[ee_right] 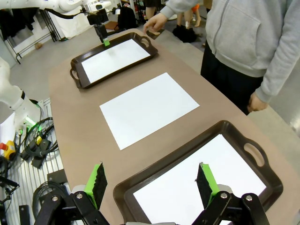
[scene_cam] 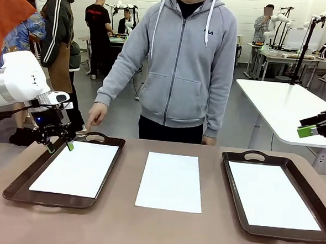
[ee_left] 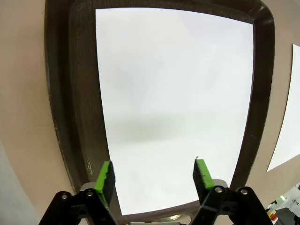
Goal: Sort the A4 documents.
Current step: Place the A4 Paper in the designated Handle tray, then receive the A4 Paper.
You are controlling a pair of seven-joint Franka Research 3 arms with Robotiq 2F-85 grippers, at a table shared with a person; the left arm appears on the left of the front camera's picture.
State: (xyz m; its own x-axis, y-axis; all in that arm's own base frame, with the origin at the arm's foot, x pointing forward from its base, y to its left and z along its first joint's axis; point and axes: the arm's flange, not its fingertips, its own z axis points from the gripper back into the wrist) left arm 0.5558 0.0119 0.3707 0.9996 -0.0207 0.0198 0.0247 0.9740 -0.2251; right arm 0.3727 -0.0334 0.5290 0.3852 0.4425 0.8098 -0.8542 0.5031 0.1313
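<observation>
Loose A4 document (scene_cam: 170, 181) lies bottom centre, long axis toward the person (scene_cam: 180, 68) — left gripper (scene_cam: 60, 144), fingers spread and empty, seems nearer than right gripper (scene_cam: 309, 127), likewise spread.

"FILA" on the person's grey hoodie (scene_cam: 182, 73) (small chest logo)

one sheet (scene_cam: 77, 168) in your left tray (scene_cam: 28, 177), second sheet (scene_cam: 272, 195) in the right tray (scene_cam: 289, 233), third sheet (scene_cam: 170, 181) on the table (scene_cam: 145, 231) between them.
</observation>
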